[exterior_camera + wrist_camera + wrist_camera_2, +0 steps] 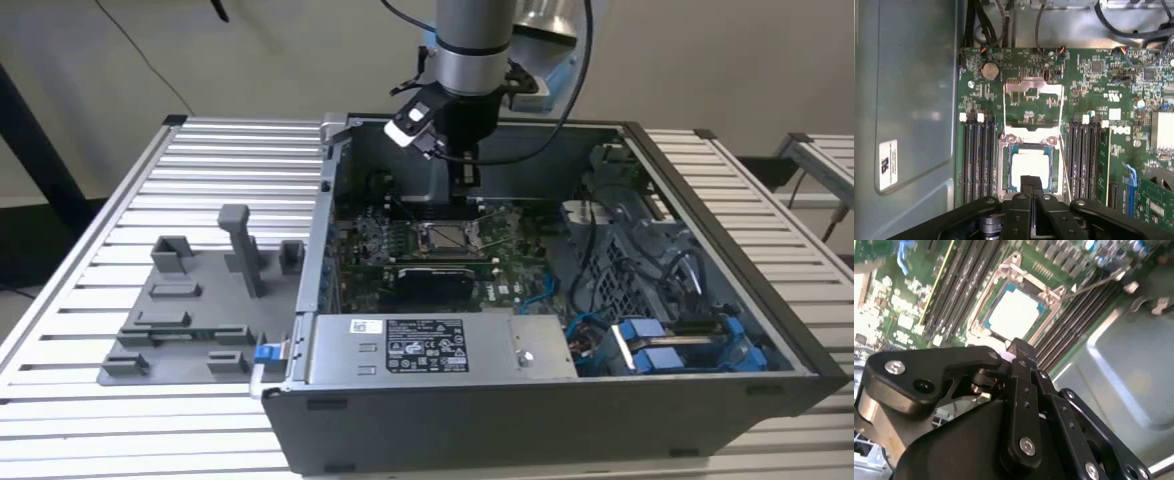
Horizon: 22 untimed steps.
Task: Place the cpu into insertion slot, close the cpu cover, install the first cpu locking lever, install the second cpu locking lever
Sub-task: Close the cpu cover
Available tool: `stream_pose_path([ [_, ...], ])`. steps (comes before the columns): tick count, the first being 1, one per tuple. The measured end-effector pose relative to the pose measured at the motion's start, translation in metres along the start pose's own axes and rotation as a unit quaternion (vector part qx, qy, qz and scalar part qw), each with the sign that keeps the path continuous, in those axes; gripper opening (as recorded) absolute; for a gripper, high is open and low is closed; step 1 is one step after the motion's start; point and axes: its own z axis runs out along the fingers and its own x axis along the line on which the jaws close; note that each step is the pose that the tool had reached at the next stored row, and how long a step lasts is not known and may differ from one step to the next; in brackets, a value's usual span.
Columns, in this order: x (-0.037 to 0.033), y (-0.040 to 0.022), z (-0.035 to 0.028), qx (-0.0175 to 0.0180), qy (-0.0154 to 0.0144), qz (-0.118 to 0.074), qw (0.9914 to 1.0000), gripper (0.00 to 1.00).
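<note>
Computer case (pixel 534 420) sits on the counter (pixel 107 200). On its green circuit board (pixel 1094 85) the cpu cover (pixel 1031 88) lies flipped open beside the insertion slot (pixel 1003 170), where the cpu (pixel 1029 162) rests. The gripper (pixel 1031 184), jaws clenched on nothing, hangs close above, and a low sweep could nudge the chip askew.

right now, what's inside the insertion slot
The cpu sits in the insertion slot, its pale top showing. The cpu cover is swung open, off it. The gripper hides one edge of the cpu, and the cpu covers the slot's floor.
</note>
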Motion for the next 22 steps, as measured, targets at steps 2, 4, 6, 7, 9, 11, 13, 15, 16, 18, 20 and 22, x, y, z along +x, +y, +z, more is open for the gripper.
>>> stream_pose_path([
  [2, -0.0001, 0.0092, 0.0004, 0.0011, 0.0000, 0.000, 1.00000, 0.11],
  [4, -0.0003, 0.0183, 0.0009, 0.0023, 0.0000, 0.000, 1.00000, 0.11],
  [6, -0.0005, 0.0275, 0.0014, 0.0039, 0.0000, 0.000, 0.99999, 0.11],
  [7, -0.0006, 0.0319, 0.0017, 0.0046, 0.0001, 0.000, 0.99999, 0.11],
  [9, -0.0007, 0.0407, 0.0021, 0.0061, 0.0000, 0.000, 0.99998, 0.11],
  [11, -0.0009, 0.0498, 0.0027, 0.0074, 0.0000, 0.000, 0.99997, 0.11],
  [13, -0.0010, 0.0530, 0.0029, 0.0077, 0.0001, 0.000, 0.99997, 0.11],
  [15, -0.0014, 0.0557, 0.0030, 0.0098, 0.0000, 0.001, 0.99995, 0.11],
  [16, -0.0016, 0.0589, 0.0031, 0.0122, 0.0000, 0.001, 0.99993, 0.11],
  [18, -0.0017, 0.0660, 0.0036, 0.0152, 0.0000, 0.001, 0.99988, 0.11],
  [20, -0.0021, 0.0751, 0.0041, 0.0198, 0.0001, 0.001, 0.99980, 0.11],
  [22, -0.0023, 0.0834, 0.0053, 0.0237, 0.0002, 0.001, 0.99972, 0.11],
])
